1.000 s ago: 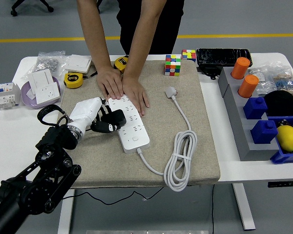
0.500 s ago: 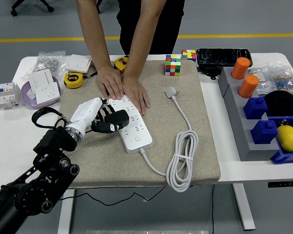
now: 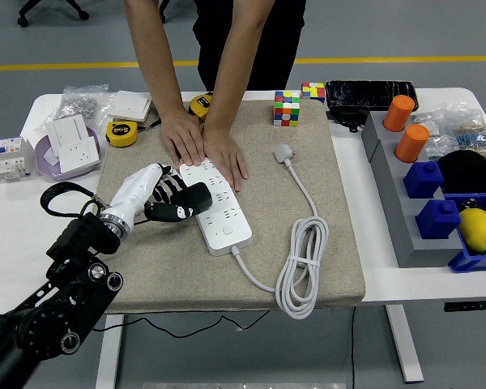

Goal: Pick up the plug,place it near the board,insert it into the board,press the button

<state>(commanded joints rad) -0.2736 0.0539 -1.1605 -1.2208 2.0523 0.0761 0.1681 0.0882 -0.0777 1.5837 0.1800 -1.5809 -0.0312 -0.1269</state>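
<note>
A white power strip [image 3: 221, 212] lies along the middle of the beige mat [image 3: 332, 243]. A person's two hands [image 3: 202, 146] press flat on its far end. My left hand [image 3: 172, 201], white with black fingers, reaches in from the lower left and is shut on a black plug [image 3: 195, 198]. The plug sits against the strip's left side, over its middle sockets. I cannot tell whether its pins are in. The strip's round button [image 3: 224, 231] shows near its front end. The strip's own white plug [image 3: 284, 151] lies loose on the mat to the right.
The strip's white cable [image 3: 301, 267] lies coiled at the mat's front right. Cubes [image 3: 287, 108], tape measures [image 3: 122, 132] and wall sockets [image 3: 74, 146] line the far and left side. Blue bins [image 3: 437, 215] and orange cylinders [image 3: 405, 126] stand on the right.
My left hand has turned a little but has hardly moved from its place. The black plug has stayed at the strip. The person's hands have not moved.
</note>
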